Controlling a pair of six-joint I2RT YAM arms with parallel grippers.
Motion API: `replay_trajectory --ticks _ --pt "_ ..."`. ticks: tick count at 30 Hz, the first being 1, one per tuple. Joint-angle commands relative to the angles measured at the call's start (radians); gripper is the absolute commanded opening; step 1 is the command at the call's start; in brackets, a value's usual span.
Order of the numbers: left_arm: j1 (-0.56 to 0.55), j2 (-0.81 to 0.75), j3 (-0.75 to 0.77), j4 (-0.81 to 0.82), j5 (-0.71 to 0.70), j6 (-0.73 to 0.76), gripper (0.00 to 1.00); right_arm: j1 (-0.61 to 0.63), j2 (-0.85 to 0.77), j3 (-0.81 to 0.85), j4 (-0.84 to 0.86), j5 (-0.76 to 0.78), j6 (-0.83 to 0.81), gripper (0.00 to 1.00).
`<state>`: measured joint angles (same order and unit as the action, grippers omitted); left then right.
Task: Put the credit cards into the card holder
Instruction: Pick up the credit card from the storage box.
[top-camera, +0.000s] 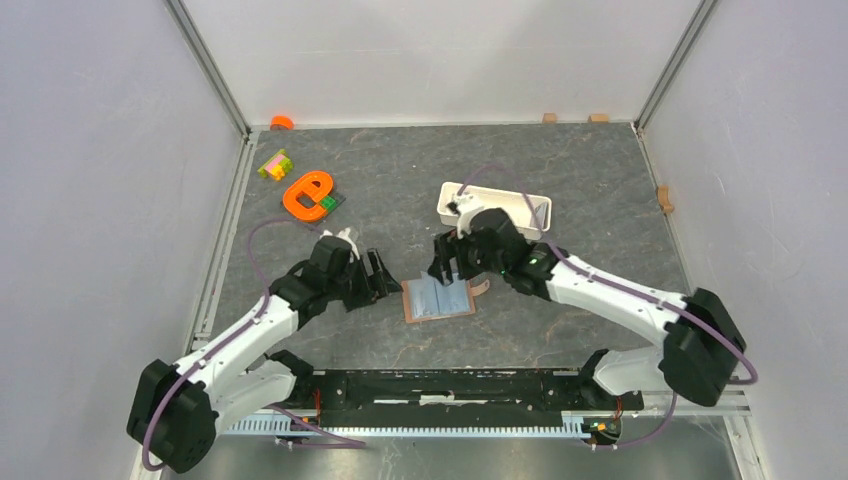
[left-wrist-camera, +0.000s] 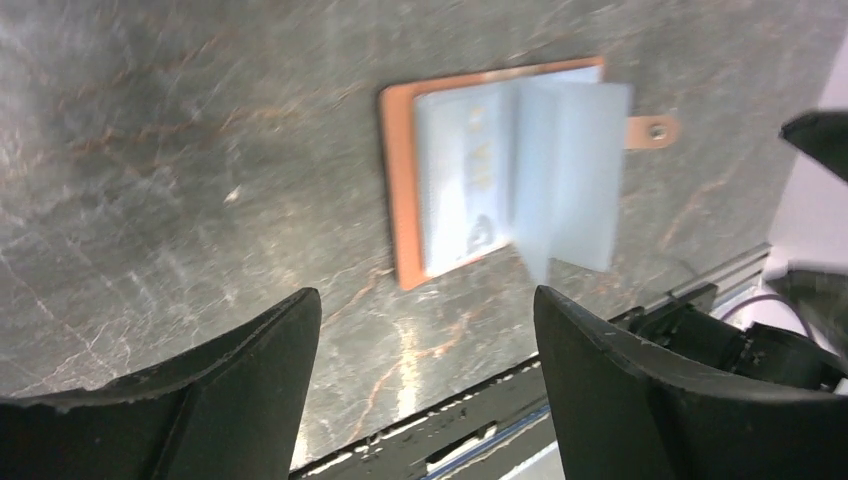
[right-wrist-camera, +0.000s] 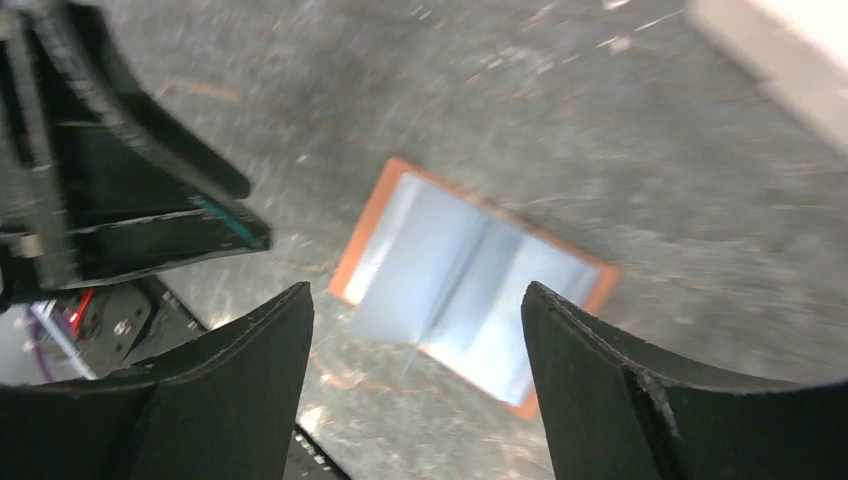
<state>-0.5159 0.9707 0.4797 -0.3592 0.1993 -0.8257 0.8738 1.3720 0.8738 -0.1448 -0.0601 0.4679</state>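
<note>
Shows a small brown leather-like folding card holder (top-camera: 438, 298) lying open and flat on the dark grey, stone-veined tabletop (top-camera: 400, 190), towards the near edge, between the two end effectors. Reveals thin orange-brown borders around pale blue-grey inner leaves, with a short tab carrying a round snap (left-wrist-camera: 655, 130) poking out of one short side. Catches, from the left wrist, a pale blue-grey credit card (left-wrist-camera: 465, 180) with faint small markings on one half, and a translucent plastic leaf (left-wrist-camera: 575, 170) partly raised over the other half, blurred. Cannot tell what lies beneath that leaf.

Puts the left end effector (top-camera: 385, 280) just beside the holder's left edge, black curved fingers (left-wrist-camera: 250, 380) spread wide, gripping nothing. Puts the right end effector (top-camera: 450, 262) at the holder's far edge, fingers (right-wrist-camera: 600, 380) likewise wide apart and empty, clear of the leather in its own wrist view.

Finds a long white smooth rectangular tray (top-camera: 530, 203) just behind the right end effector. Finds, well apart at far left, an orange plastic loop shaped like a letter e (top-camera: 307, 193), a small yellow, pink and green block toy (top-camera: 274, 165), and an orange cap (top-camera: 282, 122) against the back wall. Notes small wooden blocks (top-camera: 549, 118) along the back and right edges.
</note>
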Motion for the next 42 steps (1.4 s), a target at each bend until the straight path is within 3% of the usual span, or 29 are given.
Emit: replay_trajectory --ticks 1,7,13,19,23,35,42 --pt "0.009 0.004 0.166 -0.068 0.007 0.117 0.85 -0.119 -0.103 0.039 -0.137 0.107 -0.109 0.82" --pt "-0.026 0.149 0.330 0.021 0.069 0.171 0.82 -0.287 -0.139 -0.022 -0.160 0.112 -0.133 0.80" --pt "-0.182 0.353 0.472 0.110 0.068 0.154 0.80 -0.412 -0.152 -0.009 -0.227 0.201 -0.203 0.84" --pt "-0.276 0.524 0.487 0.296 0.117 0.103 0.79 -0.513 -0.151 0.014 -0.251 0.200 -0.254 0.88" --pt "-0.300 0.631 0.492 0.334 0.123 0.103 0.78 -0.557 -0.160 0.009 -0.249 0.173 -0.257 0.88" --pt "-0.305 0.604 0.445 0.341 0.063 0.119 0.80 -0.639 -0.169 -0.032 -0.230 0.117 -0.274 0.91" --pt "-0.286 0.531 0.428 0.290 0.021 0.129 0.84 -0.724 -0.052 0.027 -0.194 0.063 -0.304 0.93"
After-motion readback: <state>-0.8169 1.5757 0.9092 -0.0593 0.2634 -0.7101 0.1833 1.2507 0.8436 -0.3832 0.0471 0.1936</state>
